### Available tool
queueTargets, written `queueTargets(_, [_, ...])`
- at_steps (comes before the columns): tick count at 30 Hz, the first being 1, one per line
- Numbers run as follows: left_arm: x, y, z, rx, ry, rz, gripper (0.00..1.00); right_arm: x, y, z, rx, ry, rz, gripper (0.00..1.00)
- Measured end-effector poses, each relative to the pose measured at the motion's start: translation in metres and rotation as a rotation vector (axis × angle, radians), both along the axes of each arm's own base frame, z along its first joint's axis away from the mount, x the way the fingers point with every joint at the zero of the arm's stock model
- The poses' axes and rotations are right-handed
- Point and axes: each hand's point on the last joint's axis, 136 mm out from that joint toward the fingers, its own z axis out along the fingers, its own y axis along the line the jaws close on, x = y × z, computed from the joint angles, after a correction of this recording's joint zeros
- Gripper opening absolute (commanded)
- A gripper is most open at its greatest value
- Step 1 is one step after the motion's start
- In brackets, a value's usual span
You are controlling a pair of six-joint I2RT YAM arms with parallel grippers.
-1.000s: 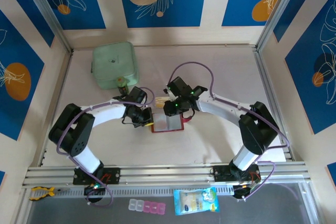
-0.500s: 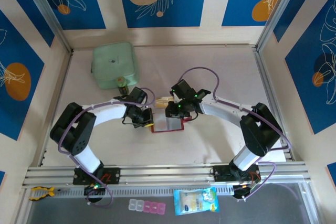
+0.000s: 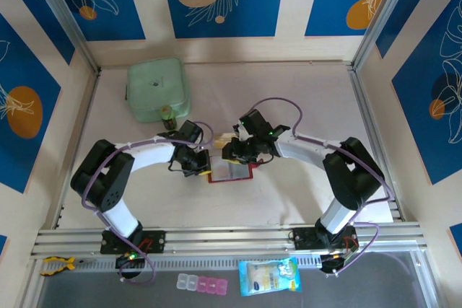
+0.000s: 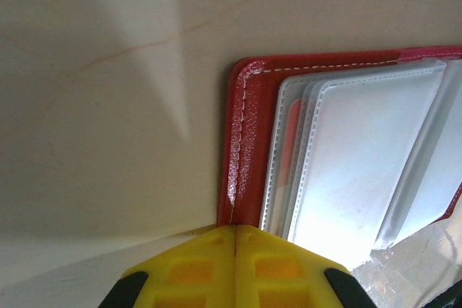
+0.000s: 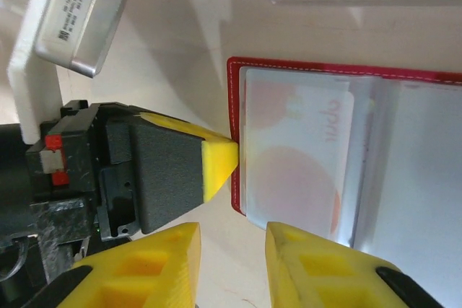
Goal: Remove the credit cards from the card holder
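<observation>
While the closed left tool pins the card holder, the right tool spreads wider, empty, facing a pocketed credit card.

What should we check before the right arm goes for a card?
1. Card holder lying open: ok.
2. Left fingers shut, tip against holder's red edge: ok.
3. Right fingers apart, nothing between them: ok.
4. Pink card free of its clear pocket: not ok, it sits inside.
5. Right fingers lined up on the card's edge: cannot tell.
</observation>
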Motion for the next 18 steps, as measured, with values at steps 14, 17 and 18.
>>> queueTargets(14, [0.000, 0.000, 0.000, 0.004, -0.001, 0.000, 0.01, -0.004, 0.019, -0.026, -0.016, 0.062, 0.057, 0.30])
queueTargets(17, [0.000, 0.000, 0.000, 0.005, -0.001, 0.000, 0.01, -0.001, 0.023, -0.026, -0.015, 0.064, 0.061, 0.30])
queueTargets(18, [0.000, 0.000, 0.000, 0.005, -0.002, -0.001, 0.01, 0.000, 0.024, -0.028, -0.018, 0.067, 0.063, 0.30])
